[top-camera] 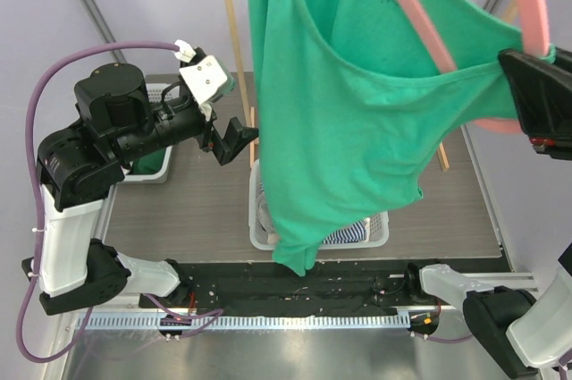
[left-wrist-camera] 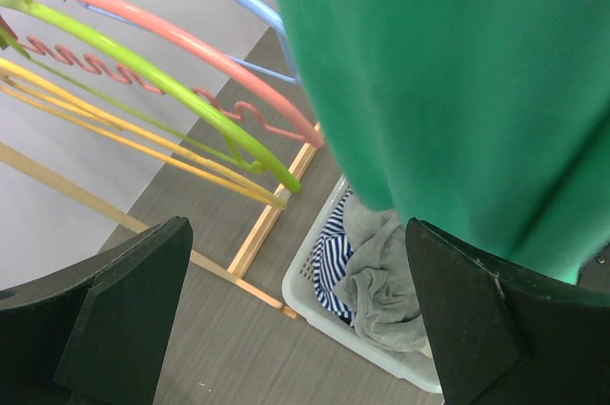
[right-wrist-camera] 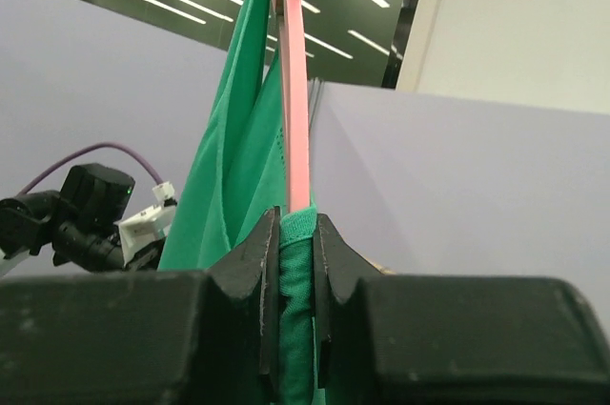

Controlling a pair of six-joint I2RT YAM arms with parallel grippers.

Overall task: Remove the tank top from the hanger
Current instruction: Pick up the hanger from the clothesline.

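The green tank top (top-camera: 357, 112) hangs raised above the table on a pink hanger (top-camera: 420, 13). My right gripper (top-camera: 529, 63) is at the hanger's right end. In the right wrist view this gripper (right-wrist-camera: 296, 262) is shut on a bunched strap of the tank top (right-wrist-camera: 229, 167), and the pink hanger (right-wrist-camera: 295, 91) rises straight out of the jaws. My left gripper (top-camera: 234, 140) stands open just left of the hanging cloth, holding nothing. In the left wrist view the left gripper (left-wrist-camera: 295, 319) is wide apart, and the tank top (left-wrist-camera: 457, 81) fills the upper right.
A white basket (top-camera: 264, 232) holding striped and grey clothes (left-wrist-camera: 372, 262) sits under the tank top. A wooden rack (top-camera: 234, 40) stands behind it, with several coloured hangers (left-wrist-camera: 172, 52). A green-lined bin (top-camera: 152, 165) sits behind the left arm.
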